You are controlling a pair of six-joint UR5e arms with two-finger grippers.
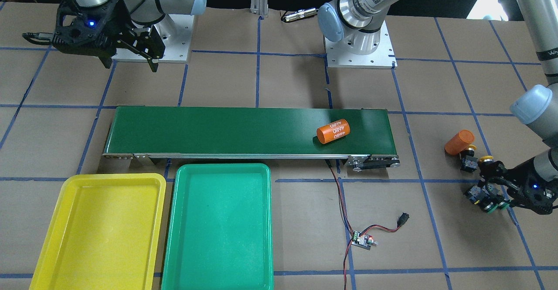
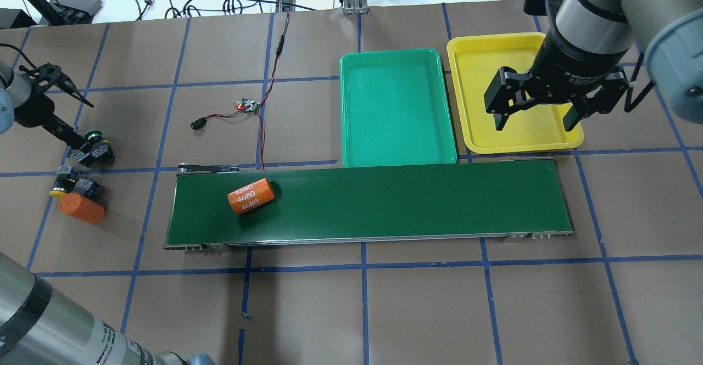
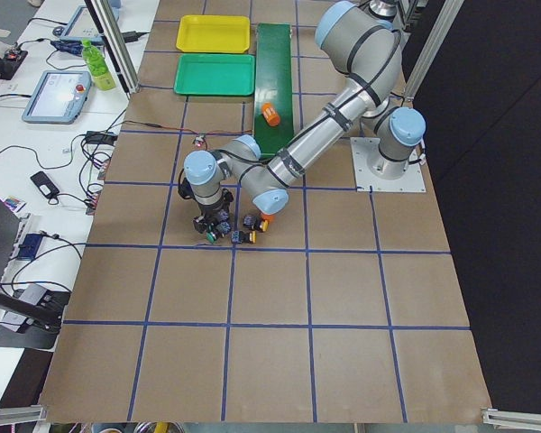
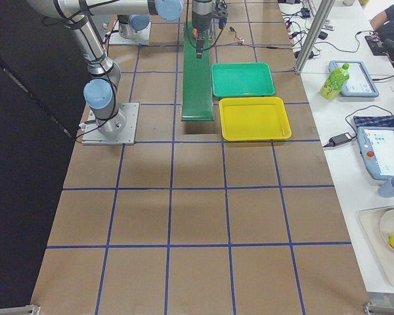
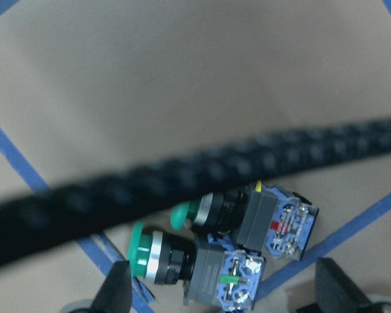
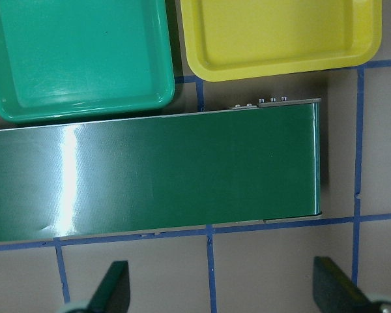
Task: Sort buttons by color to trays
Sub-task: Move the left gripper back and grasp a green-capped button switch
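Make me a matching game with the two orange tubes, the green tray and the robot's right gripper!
Things:
1. orange cylinder marked 4680
2. plain orange cylinder
3. green tray
4. right gripper

Matches:
A. open wide
B. lying on the conveyor belt
C. right beside the yellow tray
D. lying next to a yellow-capped button

Pairs: 1-B, 2-D, 3-C, 4-A.

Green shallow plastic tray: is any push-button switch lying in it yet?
No, the green plastic tray shows only bare floor; the push-button switches sit on the brown table.
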